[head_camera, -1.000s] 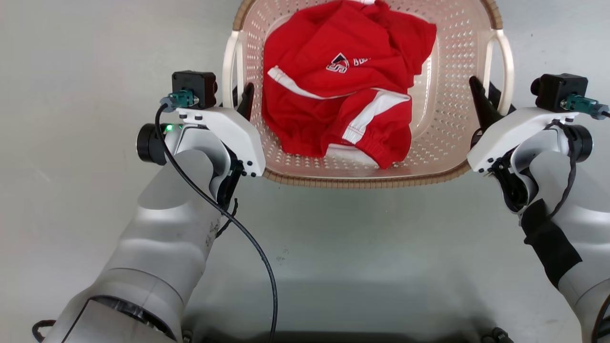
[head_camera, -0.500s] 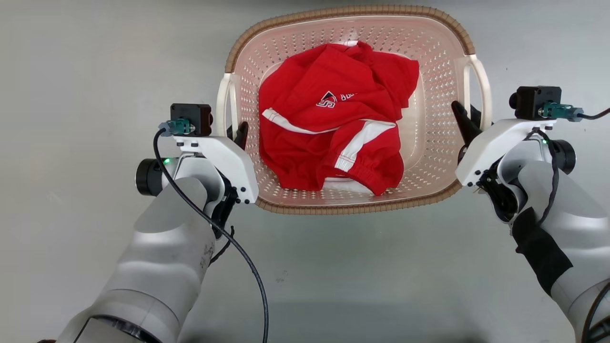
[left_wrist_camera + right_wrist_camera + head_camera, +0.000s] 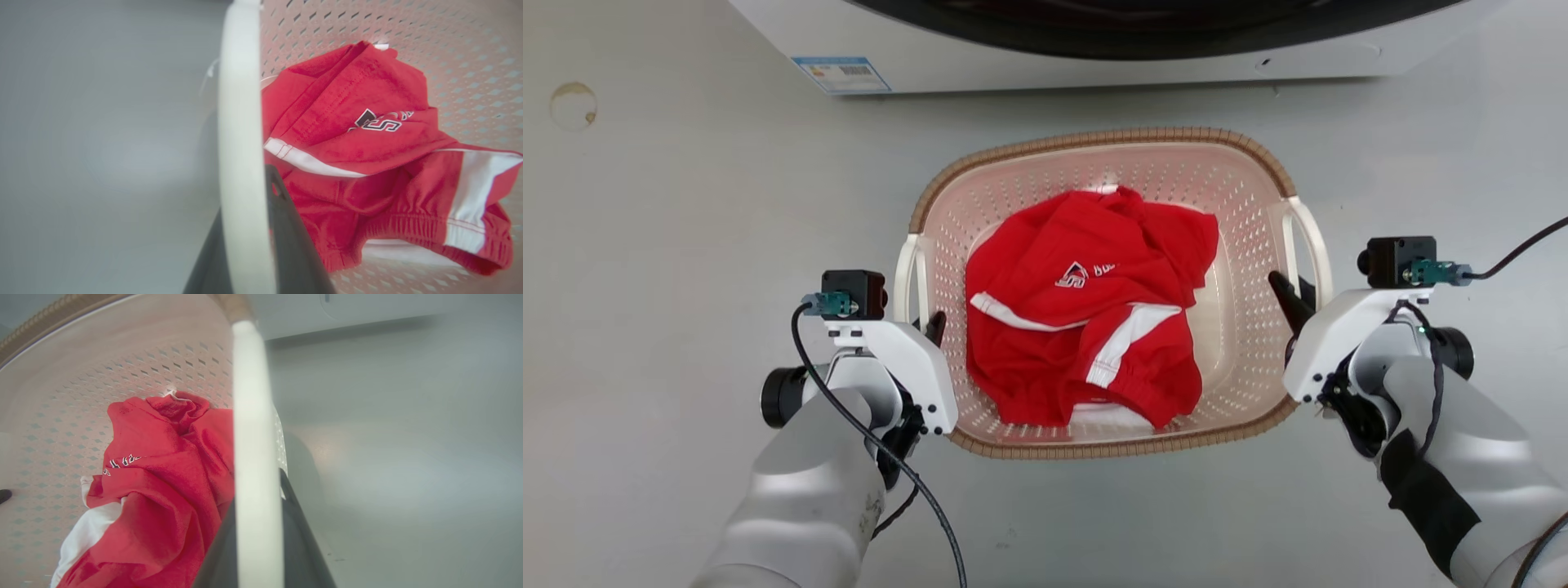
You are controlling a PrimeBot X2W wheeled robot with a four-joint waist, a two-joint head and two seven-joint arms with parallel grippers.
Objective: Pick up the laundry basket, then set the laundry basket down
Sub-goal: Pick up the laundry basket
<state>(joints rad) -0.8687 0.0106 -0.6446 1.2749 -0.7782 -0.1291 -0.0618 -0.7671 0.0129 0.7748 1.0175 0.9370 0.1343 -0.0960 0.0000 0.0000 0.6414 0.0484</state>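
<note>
Two grips: left gripper (image 3: 927,322) clenched on the left handle (image 3: 902,278), right gripper (image 3: 1292,292) on the right handle (image 3: 1321,257); basket (image 3: 1094,136) lies between them, long axis left–right, washer (image 3: 1045,69) just beyond its far rim

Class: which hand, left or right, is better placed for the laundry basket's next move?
Neither: left hand clamps the left handle, right hand the right handle, so both should move the laundry basket together.
</note>
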